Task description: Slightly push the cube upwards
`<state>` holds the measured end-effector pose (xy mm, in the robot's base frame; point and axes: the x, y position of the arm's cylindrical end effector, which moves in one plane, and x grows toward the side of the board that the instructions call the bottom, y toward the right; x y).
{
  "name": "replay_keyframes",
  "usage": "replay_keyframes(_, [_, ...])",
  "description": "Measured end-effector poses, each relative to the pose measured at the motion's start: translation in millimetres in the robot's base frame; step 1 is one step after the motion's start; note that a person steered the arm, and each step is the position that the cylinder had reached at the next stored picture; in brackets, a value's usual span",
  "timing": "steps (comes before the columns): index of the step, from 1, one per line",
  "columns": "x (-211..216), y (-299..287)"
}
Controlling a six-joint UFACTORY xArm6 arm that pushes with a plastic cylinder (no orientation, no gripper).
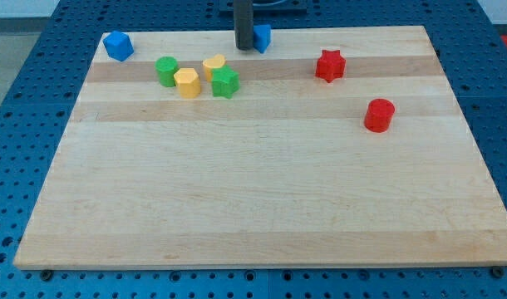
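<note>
A blue triangular block point(262, 37) sits at the top edge of the wooden board point(262, 191), near the middle. My tip point(243, 46) is at the block's left side, touching or nearly touching it, and the rod hides part of the block. A second blue block point(118, 46), of unclear shape, sits at the board's top left corner.
A cluster left of centre near the top holds a green cylinder point(167, 71), a yellow hexagonal block point(187, 83), a yellow heart-like block point(214, 66) and a green star point(225, 82). A red star point(329, 66) and a red cylinder point(379, 115) sit at the right.
</note>
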<state>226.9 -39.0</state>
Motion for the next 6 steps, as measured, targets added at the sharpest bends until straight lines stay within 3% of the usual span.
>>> replay_keyframes(6, [47.8,-173.7])
